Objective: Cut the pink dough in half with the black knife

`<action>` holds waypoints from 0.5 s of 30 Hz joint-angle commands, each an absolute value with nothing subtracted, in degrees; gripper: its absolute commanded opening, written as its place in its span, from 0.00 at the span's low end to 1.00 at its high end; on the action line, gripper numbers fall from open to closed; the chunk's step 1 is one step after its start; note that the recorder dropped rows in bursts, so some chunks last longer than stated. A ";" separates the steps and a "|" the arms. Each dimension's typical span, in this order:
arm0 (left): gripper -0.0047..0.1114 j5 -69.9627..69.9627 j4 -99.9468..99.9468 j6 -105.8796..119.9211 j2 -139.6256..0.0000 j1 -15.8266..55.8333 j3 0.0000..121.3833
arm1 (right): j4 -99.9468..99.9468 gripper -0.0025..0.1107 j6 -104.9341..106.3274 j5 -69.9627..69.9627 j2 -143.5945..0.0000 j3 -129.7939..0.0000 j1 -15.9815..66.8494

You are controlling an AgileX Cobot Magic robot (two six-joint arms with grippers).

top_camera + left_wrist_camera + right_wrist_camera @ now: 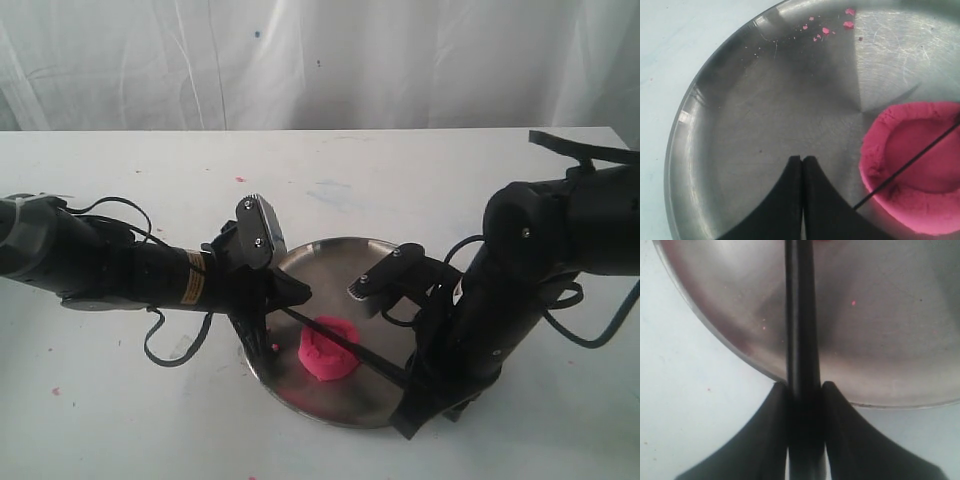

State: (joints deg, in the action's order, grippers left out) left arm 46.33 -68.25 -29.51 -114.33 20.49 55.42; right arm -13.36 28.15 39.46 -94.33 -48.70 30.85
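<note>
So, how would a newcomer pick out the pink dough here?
On the white table stands a round steel plate. The bright pink dented dough puck lies on it, far bigger than the nearby pink crumbs, and crossed by a slim black knife.

A steel plate on the white worktop lies under the left end effector, pink crumbs scattered beyond it.

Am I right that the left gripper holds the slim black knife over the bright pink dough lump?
No: the right gripper holds the slim black knife over the bright pink dough lump, as the right wrist view shows.
</note>
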 commanded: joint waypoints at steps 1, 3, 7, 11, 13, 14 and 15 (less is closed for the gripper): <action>0.04 45.37 -69.87 -29.85 -114.33 20.78 55.42 | -13.34 0.02 28.09 38.53 -94.70 -48.59 30.97; 0.04 45.37 -69.87 -29.85 -114.33 20.78 55.42 | -13.34 0.02 28.09 38.30 -94.70 -48.59 30.97; 0.04 45.37 -69.87 -29.85 -114.33 20.78 55.42 | -13.34 0.02 28.09 37.99 -94.70 -48.59 30.97; 0.04 45.37 -69.87 -29.85 -114.33 20.78 55.42 | -13.34 0.02 28.23 38.00 -94.70 -48.59 30.97; 0.04 45.37 -69.87 -29.85 -114.33 20.78 55.42 | -13.34 0.02 28.23 38.00 -94.70 -48.59 30.97; 0.04 45.37 -69.87 -29.85 -114.33 20.78 55.42 | -13.34 0.02 28.23 38.00 -94.70 -48.59 30.97; 0.04 45.37 -69.87 -29.85 -114.49 20.78 55.42 | -13.34 0.02 28.23 38.00 -94.70 -48.59 30.97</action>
